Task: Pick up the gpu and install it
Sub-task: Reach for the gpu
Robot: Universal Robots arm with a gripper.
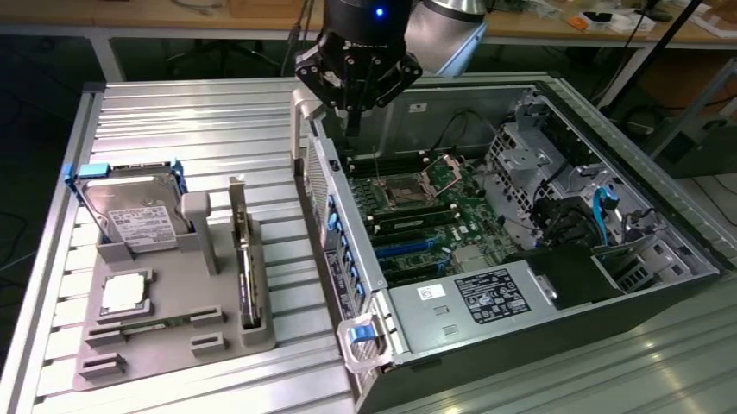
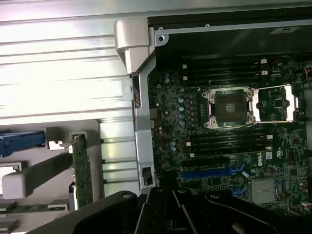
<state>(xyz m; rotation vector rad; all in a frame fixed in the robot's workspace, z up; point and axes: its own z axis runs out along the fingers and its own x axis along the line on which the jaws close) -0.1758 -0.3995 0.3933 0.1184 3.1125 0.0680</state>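
Currently gripper [image 1: 350,121] clenched on nothing, hanging over rim of open case [image 1: 319,185], top centre of exterior frame. gpu [image 1: 245,267] untouched, lower left, well apart from fingers. It stands on edge in grey holder [image 1: 173,345]; I judge that leaves top edge free to pinch.

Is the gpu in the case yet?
No, the gpu stands upright in the gray holder, outside the case.
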